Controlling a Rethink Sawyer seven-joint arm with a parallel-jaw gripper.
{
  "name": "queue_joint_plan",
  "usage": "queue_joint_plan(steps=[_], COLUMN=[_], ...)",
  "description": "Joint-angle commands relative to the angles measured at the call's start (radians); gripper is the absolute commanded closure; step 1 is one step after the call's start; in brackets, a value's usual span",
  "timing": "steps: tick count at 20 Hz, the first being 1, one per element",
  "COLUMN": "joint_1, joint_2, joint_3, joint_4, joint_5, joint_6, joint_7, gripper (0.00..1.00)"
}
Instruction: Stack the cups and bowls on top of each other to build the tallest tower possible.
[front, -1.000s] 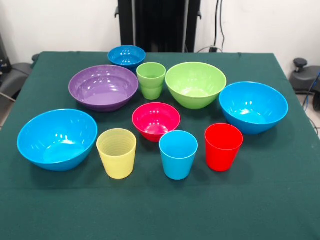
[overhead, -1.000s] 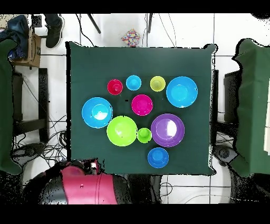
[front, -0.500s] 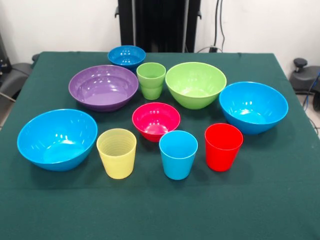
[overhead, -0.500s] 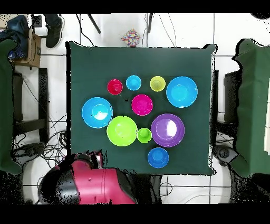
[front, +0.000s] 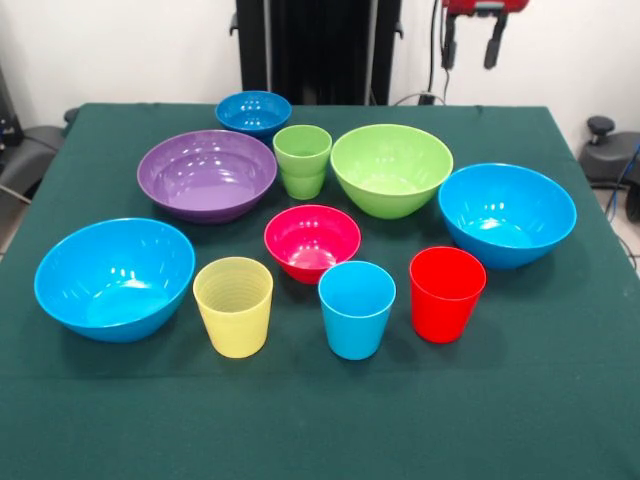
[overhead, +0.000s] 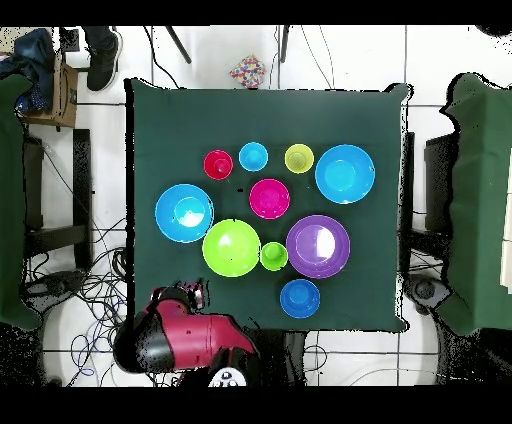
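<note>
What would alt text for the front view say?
Ten plastic pieces stand apart, unstacked, on a green table: six bowls and four cups. The robot's gripper hangs at the top edge, fingers apart and holding nothing.

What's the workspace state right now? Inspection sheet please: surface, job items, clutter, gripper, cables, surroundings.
Surface: table under a dark green cloth, flat.
Job's things: ten pieces, all upright and separate, nothing stacked. Lime green bowl, purple bowl, small dark blue bowl, pink-red bowl, light blue bowls at left and right. Green cup, yellow cup, light blue cup, red cup.
Clutter: nothing seen on the cloth.
Gripper: gripper at the front view's top edge, above the table's far side, fingers apart, holding nothing.
Cables: loose cables on the floor beside the table.
Surroundings: white tiled floor; a person's shoe at the overhead view's top left.
</note>
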Motion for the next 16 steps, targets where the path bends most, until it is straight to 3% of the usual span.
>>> queue_joint_plan(steps=[1, 10, 16], joint_1=[0.048, 0.142, 0.118], joint_2=[0.169, 0.386, 0.484], joint_3=[0.034, -0.011, 0.013], joint_4=[0.061, -0.022, -0.064], joint_5=[-0.025, 0.03, -0.005], joint_6=[-0.044, -0.164, -0.245], joint_7=[0.183, 0.25, 0.268], gripper=[0.0, 0.0, 0.0])
